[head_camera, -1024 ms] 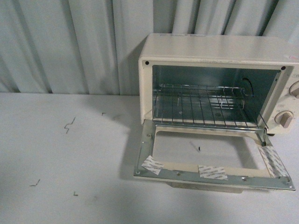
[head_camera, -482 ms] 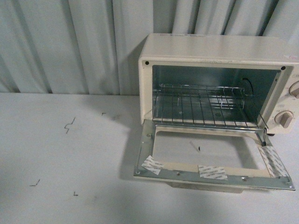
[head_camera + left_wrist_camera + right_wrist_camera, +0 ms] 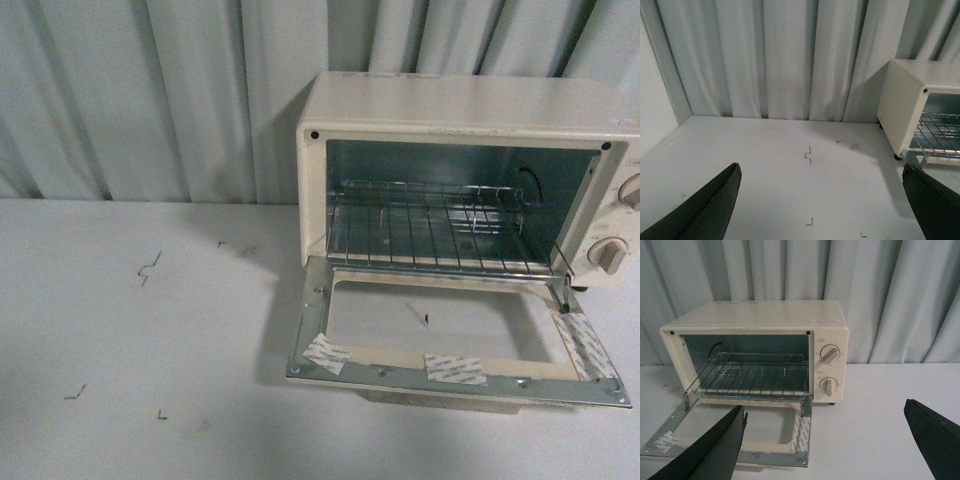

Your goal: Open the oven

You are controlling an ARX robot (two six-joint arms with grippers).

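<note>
Cream oven (image 3: 470, 105) at far right of white table (image 3: 130, 340), backed against grey curtain (image 3: 150, 90). Door (image 3: 450, 375) dropped flat toward near side, metal frame up, tape patches on it. Wire rack (image 3: 430, 225) bare inside. Two knobs (image 3: 829, 354) on oven's right panel. Left gripper (image 3: 822, 200) fingers spread wide above bare table, holding nothing. Right gripper (image 3: 825, 440) likewise wide apart, facing oven front, clear of it.
</note>
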